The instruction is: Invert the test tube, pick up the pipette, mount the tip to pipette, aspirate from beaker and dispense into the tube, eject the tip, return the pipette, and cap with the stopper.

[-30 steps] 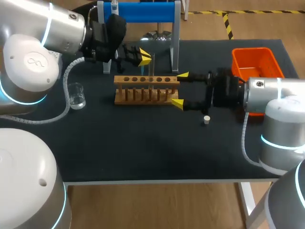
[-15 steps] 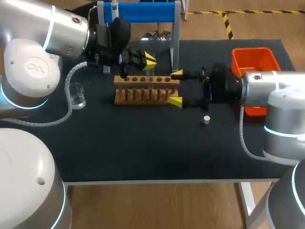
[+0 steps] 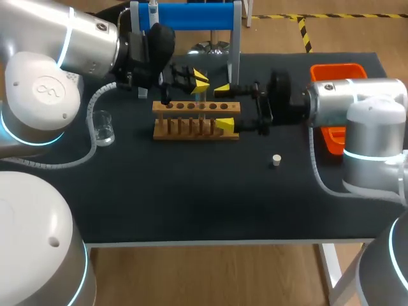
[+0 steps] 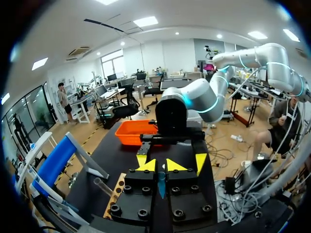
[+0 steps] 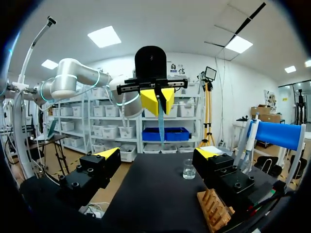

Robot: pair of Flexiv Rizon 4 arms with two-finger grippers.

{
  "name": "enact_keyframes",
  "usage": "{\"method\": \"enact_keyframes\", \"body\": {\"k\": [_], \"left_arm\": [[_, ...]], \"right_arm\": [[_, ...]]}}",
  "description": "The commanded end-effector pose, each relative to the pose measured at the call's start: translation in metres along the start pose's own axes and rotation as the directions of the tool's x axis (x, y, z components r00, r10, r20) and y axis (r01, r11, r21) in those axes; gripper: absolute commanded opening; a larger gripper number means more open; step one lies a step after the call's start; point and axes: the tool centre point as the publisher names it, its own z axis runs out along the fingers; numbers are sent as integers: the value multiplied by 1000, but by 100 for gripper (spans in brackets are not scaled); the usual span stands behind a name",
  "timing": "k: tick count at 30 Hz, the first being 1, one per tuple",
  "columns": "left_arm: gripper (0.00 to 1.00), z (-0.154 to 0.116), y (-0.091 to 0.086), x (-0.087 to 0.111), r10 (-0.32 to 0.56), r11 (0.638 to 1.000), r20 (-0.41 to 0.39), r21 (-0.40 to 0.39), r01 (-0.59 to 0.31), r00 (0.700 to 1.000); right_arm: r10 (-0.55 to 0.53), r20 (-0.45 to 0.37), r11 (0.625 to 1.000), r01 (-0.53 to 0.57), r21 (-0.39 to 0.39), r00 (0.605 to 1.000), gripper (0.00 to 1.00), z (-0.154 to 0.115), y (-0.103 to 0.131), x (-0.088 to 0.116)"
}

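Head view puts my left end effector [image 3: 199, 79] over the far edge of the wooden rack [image 3: 191, 127], yellow tips clenched together. From the right wrist view the grip is plain: those tips pinch a pipette tip [image 5: 160, 119], which hangs straight down from them above the dark counter [image 3: 191, 191]. In the left wrist view the same pipette tip shows as a thin bluish sliver between the two fingers.

My right end effector [image 3: 223, 106] comes in from the right with its fingers spread wide, released and holding nothing. One tip sits at the far side of the rack's right end and the other at the near side. I cannot tell whether either touches the wood. Its own camera shows the held pipette tip ahead of it, centred between its fingers and higher than them.

On the counter, the beaker [image 3: 102, 127] stands well left of the rack. The small white stopper [image 3: 276, 160] lies near and to the right of it.
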Motion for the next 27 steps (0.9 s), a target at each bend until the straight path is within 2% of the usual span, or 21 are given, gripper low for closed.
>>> {"method": "enact_keyframes", "body": {"k": [1, 10, 27], "left_arm": [[0, -1, 0, 0, 0, 1000, -2, -2, 0, 1000], [0, -1, 0, 0, 0, 1000, -2, -2, 0, 1000], [0, -1, 0, 0, 0, 1000, -2, -2, 0, 1000]], "right_arm": [[5, -61, 1000, -6, -13, 998, 100, 10, 4, -9], [-4, -95, 1000, 2, -16, 995, 100, 26, 11, -5], [-8, -86, 1000, 8, 5, 996, 100, 43, 18, -9]]}}
